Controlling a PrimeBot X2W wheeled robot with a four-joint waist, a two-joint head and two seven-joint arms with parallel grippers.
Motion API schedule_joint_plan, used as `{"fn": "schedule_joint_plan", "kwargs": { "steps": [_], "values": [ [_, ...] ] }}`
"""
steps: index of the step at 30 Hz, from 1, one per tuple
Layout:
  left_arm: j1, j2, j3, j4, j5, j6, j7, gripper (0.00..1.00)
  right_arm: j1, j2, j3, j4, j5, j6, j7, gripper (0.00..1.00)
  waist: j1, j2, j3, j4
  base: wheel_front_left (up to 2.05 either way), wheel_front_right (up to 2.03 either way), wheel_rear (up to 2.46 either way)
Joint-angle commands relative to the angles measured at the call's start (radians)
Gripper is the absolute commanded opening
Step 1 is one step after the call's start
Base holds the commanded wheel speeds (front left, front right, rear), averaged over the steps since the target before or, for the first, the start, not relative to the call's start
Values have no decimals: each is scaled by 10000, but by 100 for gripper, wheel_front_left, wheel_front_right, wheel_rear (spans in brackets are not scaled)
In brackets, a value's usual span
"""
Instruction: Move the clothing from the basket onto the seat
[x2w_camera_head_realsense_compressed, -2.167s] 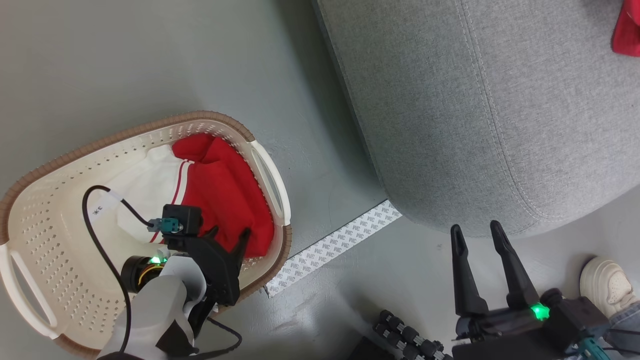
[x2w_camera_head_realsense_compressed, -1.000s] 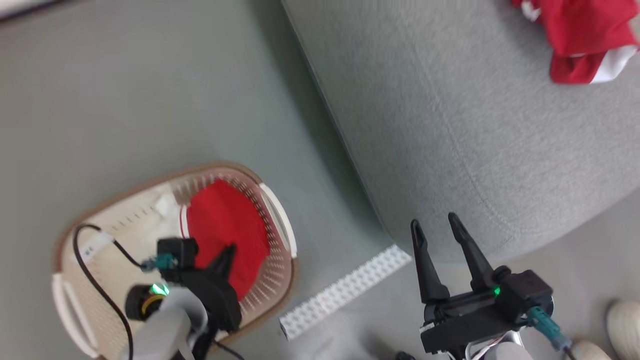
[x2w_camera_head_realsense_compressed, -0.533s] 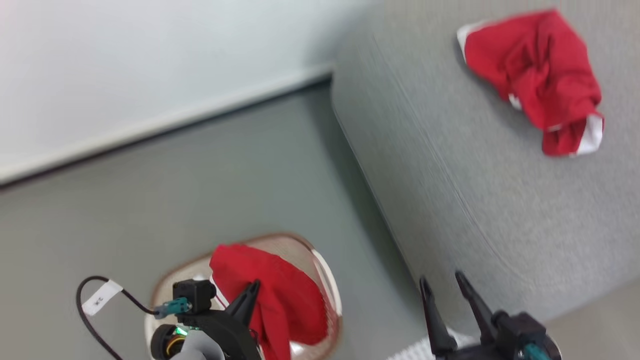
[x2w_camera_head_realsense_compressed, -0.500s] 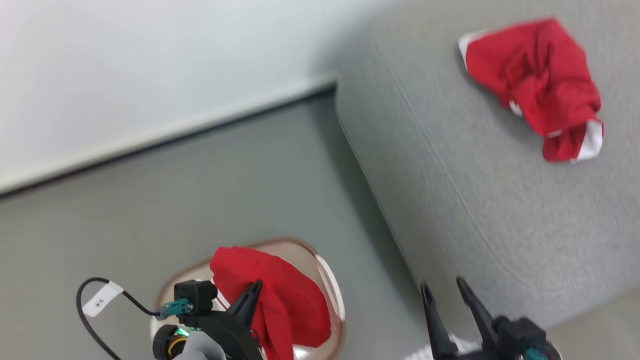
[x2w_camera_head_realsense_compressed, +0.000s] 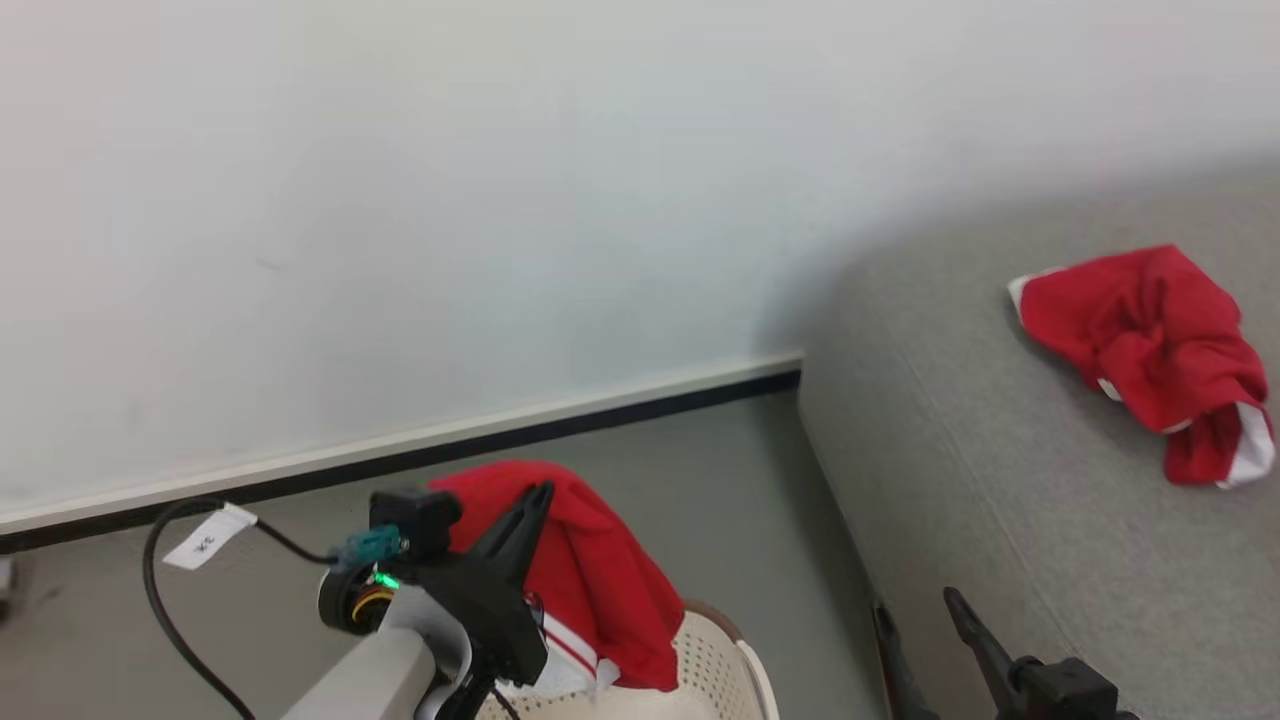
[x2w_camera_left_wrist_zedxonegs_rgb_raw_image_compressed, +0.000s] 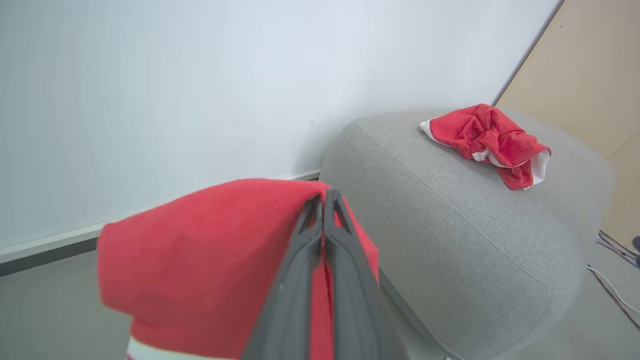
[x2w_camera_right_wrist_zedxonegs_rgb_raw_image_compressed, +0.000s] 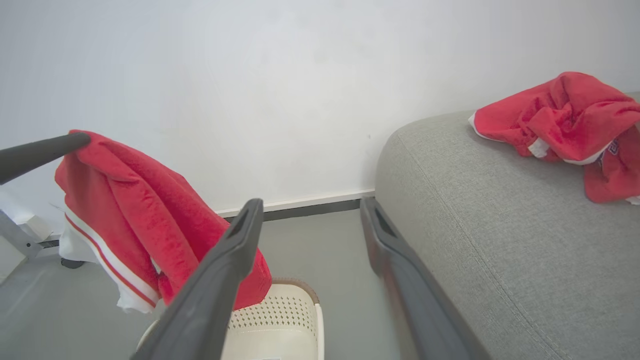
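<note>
Red garment (x2w_camera_head_realsense_compressed: 600, 580) now up above basket (x2w_camera_head_realsense_compressed: 722, 668), in pinch of left gripper (x2w_camera_head_realsense_compressed: 538, 495); right gripper (x2w_camera_head_realsense_compressed: 914, 603) wide apart

Left tool (x2w_camera_head_realsense_compressed: 535, 497), two long dark fingers on a pale grey forearm (x2w_camera_head_realsense_compressed: 370, 670), is up high and pinched tight on a soft red-and-white fabric garment (x2w_camera_head_realsense_compressed: 600, 590). Right tool (x2w_camera_head_realsense_compressed: 915, 603) sits low, dark fingers spread wide, pointing up, empty.

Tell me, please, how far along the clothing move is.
Done: one red garment lies on the seat. In hand: the left tool is shut on a second red garment, hanging over the basket. Left: carry it to the seat and release; the basket's inside is mostly hidden.
</note>
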Motion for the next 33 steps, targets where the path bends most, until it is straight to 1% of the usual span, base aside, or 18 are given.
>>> {"fn": "schedule_joint_plan", "kwargs": {
  "steps": [1,5,10,18,24,28,31,33],
  "values": [
    [-91,48,-93,-126,81,10,83,0,85,-6,48,-62,-8,-6,23,100,2,2,-540,568,0,0,0],
    [-472,183,-230,-386,218,-17,450,0,61,14,176,-52,14,-6,114,100,2,2,-612,678,0,0,0],
    [-890,203,-312,-606,327,-16,686,0,49,39,414,61,91,-6,158,100,2,2,-703,780,0,0,0],
    [-1245,-120,-401,-704,216,-44,818,0,-191,67,877,324,193,-6,189,100,2,2,-695,841,0,0,0],
    [-1207,-159,-454,-592,169,-82,830,0,-327,83,1061,490,284,-6,159,100,2,2,-612,779,0,0,0],
    [-1253,-218,-492,-525,143,-100,818,0,-602,96,1257,719,344,-6,355,100,2,2,-560,767,0,0,0],
    [-1316,-318,-537,-494,95,-161,778,0,-1025,98,1583,1043,185,-6,709,100,2,2,-545,786,0,0,0],
    [-1358,-380,-588,-465,67,-207,776,0,-1308,93,1823,1338,280,-6,971,100,2,2,-543,815,0,0,0]
  ]
}}
